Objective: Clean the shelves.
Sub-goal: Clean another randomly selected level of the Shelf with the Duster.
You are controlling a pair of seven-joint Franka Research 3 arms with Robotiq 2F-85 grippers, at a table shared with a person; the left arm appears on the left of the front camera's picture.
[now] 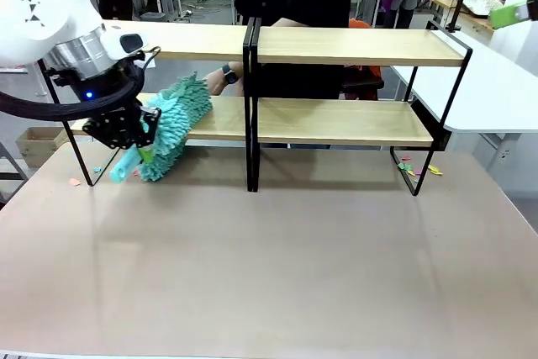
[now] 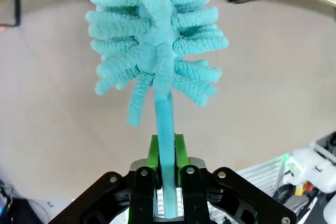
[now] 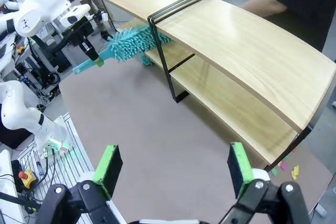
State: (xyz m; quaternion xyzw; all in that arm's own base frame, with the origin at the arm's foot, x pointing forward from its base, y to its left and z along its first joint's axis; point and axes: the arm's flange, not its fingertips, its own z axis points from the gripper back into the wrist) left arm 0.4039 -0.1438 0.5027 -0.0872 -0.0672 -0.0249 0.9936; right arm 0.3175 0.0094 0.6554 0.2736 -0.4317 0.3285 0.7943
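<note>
Beige tabletop (image 1: 269, 258) carries the shelves (image 1: 353, 46) at its far side. The left gripper (image 2: 167, 153) pinches a teal duster (image 1: 175, 119), head at the left lower board, while the right gripper (image 3: 172, 163) hangs spread and empty. Sweeping hard could twist the thin handle loose.

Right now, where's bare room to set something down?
Free: the tabletop in front, both top boards, and the right shelf's lower board. Crowded: the left shelf's lower tier, with the duster in the left gripper and a person's hand behind. Paper scraps by the right feet.
</note>
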